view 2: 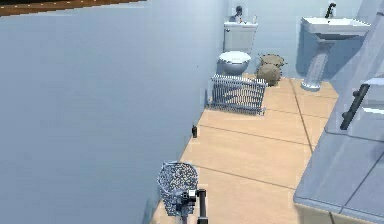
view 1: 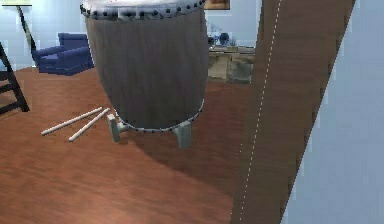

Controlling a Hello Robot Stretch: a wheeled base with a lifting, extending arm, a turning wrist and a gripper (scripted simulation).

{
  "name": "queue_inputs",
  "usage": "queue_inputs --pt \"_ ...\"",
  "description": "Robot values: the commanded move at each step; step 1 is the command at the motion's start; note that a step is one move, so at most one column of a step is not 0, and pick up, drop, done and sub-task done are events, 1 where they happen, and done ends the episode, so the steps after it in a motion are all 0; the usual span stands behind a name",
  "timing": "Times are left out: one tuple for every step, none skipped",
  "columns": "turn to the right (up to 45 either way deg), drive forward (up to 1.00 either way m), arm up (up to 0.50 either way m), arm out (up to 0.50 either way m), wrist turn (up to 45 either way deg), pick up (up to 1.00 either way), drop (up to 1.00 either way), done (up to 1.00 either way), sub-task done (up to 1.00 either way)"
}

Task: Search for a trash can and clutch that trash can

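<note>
Trash can (view 2: 176,180), a grey wire-mesh basket, stands upright on the tan floor (view 2: 250,150) at the arm side view's bottom edge, near the pale blue wall (view 2: 100,100). The arm (view 2: 201,208) rises as a short dark bar just right of it. The gripper (view 2: 186,205) sits at the can's lower right side, its dark body overlapping the mesh. Whether it touches the can cannot be told, nor how its fingers stand, nor whether it holds anything, since the can rests on the floor right behind it. Farther up are a grey ribbed rack (view 2: 238,94), a brown sack (view 2: 268,69), a white toilet (view 2: 236,58) and a sink (view 2: 328,30); a door (view 2: 345,150) with a dark handle (view 2: 354,106) is at the right. In the forward view a large grey drum (view 1: 148,60) on short legs stands on red-brown boards (view 1: 60,180), two pale sticks (view 1: 75,122) beside it and a blue sofa (view 1: 62,52) behind.
</note>
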Motion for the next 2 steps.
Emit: queue_inputs --pt "0.0 0.0 0.0 0.0 45.0 0.0 0.0 0.0 0.0" --pt "0.0 0.0 0.0 0.0 45.0 0.0 0.0 0.0 0.0"
